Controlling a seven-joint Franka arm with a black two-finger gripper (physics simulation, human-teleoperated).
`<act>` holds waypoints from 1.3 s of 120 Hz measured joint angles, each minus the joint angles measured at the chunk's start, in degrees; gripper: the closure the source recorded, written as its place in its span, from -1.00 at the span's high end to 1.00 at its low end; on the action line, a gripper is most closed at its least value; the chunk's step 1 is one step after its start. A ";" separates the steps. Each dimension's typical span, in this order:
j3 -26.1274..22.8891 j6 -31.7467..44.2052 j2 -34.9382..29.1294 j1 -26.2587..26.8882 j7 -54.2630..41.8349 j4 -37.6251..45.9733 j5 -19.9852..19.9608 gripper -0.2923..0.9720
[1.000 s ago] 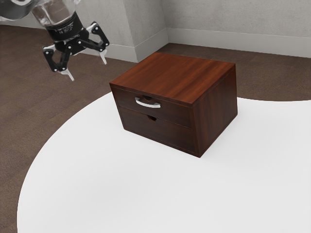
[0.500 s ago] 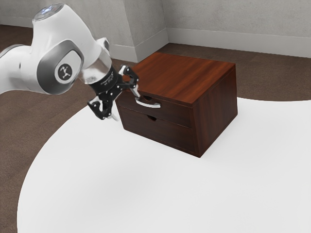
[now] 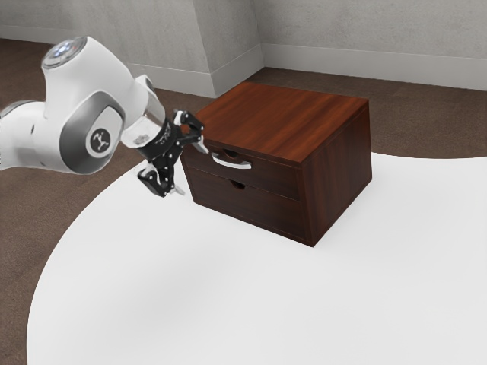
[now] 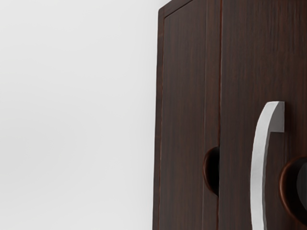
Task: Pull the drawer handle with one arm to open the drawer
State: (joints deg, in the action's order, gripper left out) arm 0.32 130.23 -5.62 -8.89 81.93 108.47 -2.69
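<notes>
The gripper point(image 3: 179, 161), claw spread, has swung down near the handle point(image 3: 230, 161), so the shut drawer point(image 3: 274, 176) awaits grasping.

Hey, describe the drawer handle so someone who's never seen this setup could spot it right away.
On the white table stands a dark wooden cabinet with two drawers. The handle is the curved silver bar on the upper drawer. The lower drawer has only a small round recess and no bar.
</notes>
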 joint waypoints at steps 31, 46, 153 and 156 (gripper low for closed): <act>-0.40 3.01 1.96 0.22 2.44 0.19 0.05 0.54; -0.42 4.35 3.08 0.12 3.24 0.03 0.11 0.54; -0.45 7.52 8.67 0.21 5.89 -4.07 0.06 0.54; -0.43 7.70 8.73 0.23 5.92 -4.01 0.06 0.54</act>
State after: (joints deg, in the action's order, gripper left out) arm -0.11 137.92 3.10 -8.66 87.84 104.46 -2.63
